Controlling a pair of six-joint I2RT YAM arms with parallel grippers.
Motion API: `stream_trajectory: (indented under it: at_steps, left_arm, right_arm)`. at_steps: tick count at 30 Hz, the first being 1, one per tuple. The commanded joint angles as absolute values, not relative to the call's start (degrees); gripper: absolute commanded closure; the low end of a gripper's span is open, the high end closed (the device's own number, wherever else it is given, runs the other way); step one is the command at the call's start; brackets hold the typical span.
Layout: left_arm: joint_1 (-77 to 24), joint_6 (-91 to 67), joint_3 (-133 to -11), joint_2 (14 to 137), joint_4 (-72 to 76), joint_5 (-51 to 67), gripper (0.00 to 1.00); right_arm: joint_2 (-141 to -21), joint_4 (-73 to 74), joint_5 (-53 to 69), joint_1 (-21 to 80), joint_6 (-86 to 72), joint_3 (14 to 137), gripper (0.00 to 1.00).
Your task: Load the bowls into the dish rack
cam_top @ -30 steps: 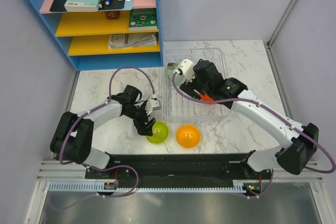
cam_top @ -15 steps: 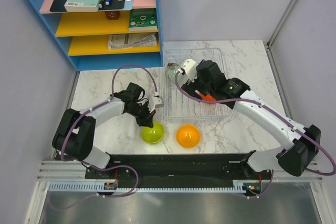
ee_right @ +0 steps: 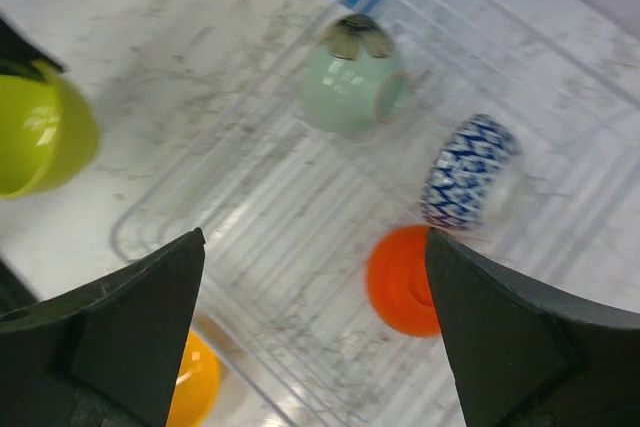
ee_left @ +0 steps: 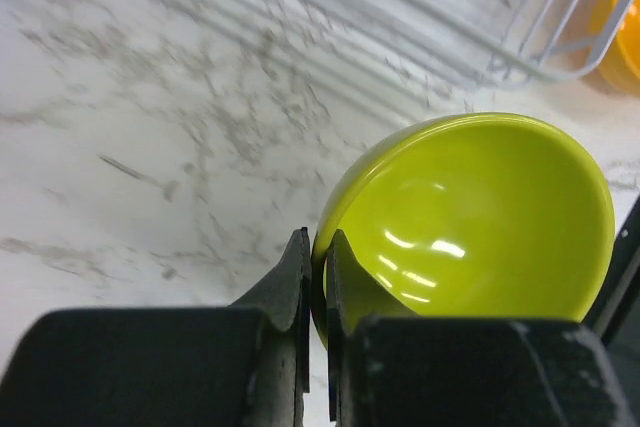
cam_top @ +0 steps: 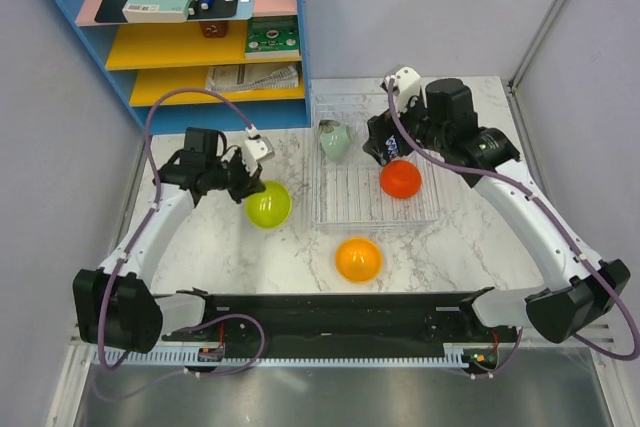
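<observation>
My left gripper [cam_top: 247,187] [ee_left: 318,247] is shut on the rim of the lime green bowl [cam_top: 269,205] [ee_left: 470,217] and holds it above the marble table, left of the dish rack [cam_top: 372,209] [ee_right: 280,247]. Inside the clear rack lie the pale grey-green bowl [cam_top: 335,140] [ee_right: 350,82], the red bowl [cam_top: 400,179] [ee_right: 405,282] upside down, and the patterned bowl [ee_right: 470,172], which the right arm hides in the top view. The orange bowl [cam_top: 358,259] [ee_right: 190,387] sits on the table in front of the rack. My right gripper [cam_top: 385,145] [ee_right: 315,237] hovers open and empty over the rack.
A blue-and-yellow shelf unit [cam_top: 200,37] with books, pens and papers stands at the back left, close to the rack's far left corner. Grey walls close in both sides of the table. The arms' black base rail [cam_top: 340,312] runs along the near edge.
My left gripper shut on the lime green bowl's rim, lifted it and carried it left and away from the base. The right arm drew back toward the rack's far side, uncovering the red bowl.
</observation>
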State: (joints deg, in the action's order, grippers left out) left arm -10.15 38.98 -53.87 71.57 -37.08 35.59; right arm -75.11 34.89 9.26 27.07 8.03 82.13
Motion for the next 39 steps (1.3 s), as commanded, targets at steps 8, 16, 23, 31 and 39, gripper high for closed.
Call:
stream_trajectory:
  at_steps: [8, 16, 23, 31, 39]
  left_arm:
    - [-15.20, 28.22, -60.73, 70.13, -13.55, 37.18, 0.98]
    - [-18.54, 23.73, -65.21, 73.92, -9.67, 39.37, 0.98]
    - [-21.09, 23.73, -65.30, 74.36, -9.67, 38.76, 0.98]
    - [-21.36, 23.12, -65.04, 73.30, -8.88, 38.76, 0.98]
    - [-21.45, 22.33, -64.86, 72.51, -8.79, 39.29, 0.98]
  right_arm:
    - [-90.08, 30.06, 54.54, 26.81, -9.22, 84.55, 0.04]
    - [-95.97, 22.43, 64.33, 26.54, -14.76, 83.68, 0.05]
    - [-97.38, 14.87, 66.71, 26.54, -20.39, 81.74, 0.05]
    - [-99.93, 12.05, 64.78, 26.54, -21.71, 81.12, 0.05]
    - [-102.04, 10.81, 65.04, 26.54, -22.58, 81.56, 0.07]
